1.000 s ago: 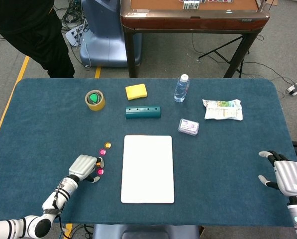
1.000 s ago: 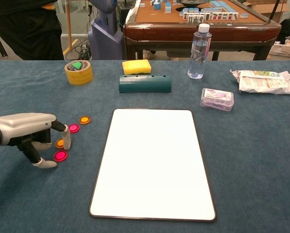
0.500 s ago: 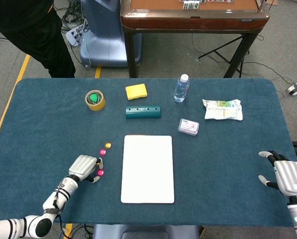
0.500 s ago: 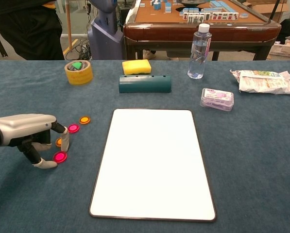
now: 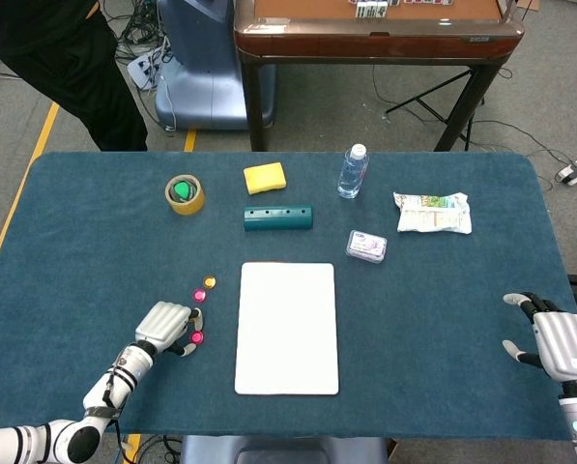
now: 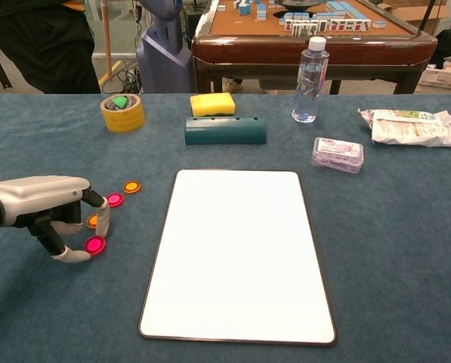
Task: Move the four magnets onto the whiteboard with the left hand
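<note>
The robot's silver left hand point(image 6: 47, 212) hovered over the blue felt table point(image 6: 406, 249), fingertips lowered around an orange round magnet point(image 6: 93, 221) and a pink one point(image 6: 94, 245), grasping the pink one. Two more magnets point(image 6: 123, 193) lay beside the bare white rectangular whiteboard point(image 6: 240, 249). The right hand point(image 5: 559, 345) rested unclenched, holding nothing, at the table's edge.

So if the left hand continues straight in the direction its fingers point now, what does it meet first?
Probably the whiteboard, as the nearest pink magnet is already held at the tips of the left hand. The orange magnet sits just behind its fingers. Depth is unclear.
</note>
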Robot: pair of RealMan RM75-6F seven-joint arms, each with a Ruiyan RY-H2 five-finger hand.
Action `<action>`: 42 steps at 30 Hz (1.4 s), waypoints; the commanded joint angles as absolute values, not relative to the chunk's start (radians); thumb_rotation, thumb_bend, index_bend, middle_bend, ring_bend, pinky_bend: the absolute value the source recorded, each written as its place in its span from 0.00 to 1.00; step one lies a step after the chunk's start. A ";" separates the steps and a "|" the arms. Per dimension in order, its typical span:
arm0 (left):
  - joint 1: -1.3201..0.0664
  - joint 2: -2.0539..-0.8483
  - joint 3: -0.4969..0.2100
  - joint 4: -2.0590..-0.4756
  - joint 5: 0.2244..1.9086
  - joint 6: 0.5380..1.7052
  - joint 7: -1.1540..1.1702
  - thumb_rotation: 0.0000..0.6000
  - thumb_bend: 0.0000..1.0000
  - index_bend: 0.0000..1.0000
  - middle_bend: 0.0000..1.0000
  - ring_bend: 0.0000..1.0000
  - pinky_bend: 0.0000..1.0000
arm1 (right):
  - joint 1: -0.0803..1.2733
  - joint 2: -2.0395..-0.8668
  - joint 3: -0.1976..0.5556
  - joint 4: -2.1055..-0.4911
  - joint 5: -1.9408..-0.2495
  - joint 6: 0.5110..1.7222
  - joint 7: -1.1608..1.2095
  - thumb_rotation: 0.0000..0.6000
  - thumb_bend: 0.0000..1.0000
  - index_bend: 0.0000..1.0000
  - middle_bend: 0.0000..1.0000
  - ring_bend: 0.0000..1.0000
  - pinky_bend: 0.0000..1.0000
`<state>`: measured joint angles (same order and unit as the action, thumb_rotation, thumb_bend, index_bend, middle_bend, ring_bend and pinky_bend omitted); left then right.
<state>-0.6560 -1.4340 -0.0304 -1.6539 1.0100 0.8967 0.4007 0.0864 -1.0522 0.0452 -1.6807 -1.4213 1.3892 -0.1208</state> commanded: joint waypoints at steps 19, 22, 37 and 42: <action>-0.794 -1.460 -0.084 -1.795 0.981 0.865 0.512 1.00 0.29 0.65 1.00 1.00 1.00 | 0.027 -0.996 0.040 -1.731 -1.457 1.497 -0.097 1.00 0.13 0.29 0.31 0.37 0.60; -0.814 -1.472 -0.086 -1.800 0.968 0.861 0.527 1.00 0.29 0.65 1.00 1.00 1.00 | 0.011 -0.981 0.038 -1.743 -1.462 1.521 -0.091 1.00 0.13 0.29 0.31 0.37 0.60; -0.875 -1.495 -0.068 -1.871 0.938 0.886 0.584 1.00 0.29 0.65 1.00 1.00 1.00 | -0.028 -0.939 0.038 -1.771 -1.465 1.563 -0.061 1.00 0.13 0.29 0.31 0.37 0.60; -0.885 -1.504 -0.050 -1.889 0.937 0.902 0.606 1.00 0.29 0.64 1.00 1.00 1.00 | -0.030 -0.937 0.038 -1.771 -1.466 1.562 -0.058 1.00 0.13 0.29 0.31 0.37 0.60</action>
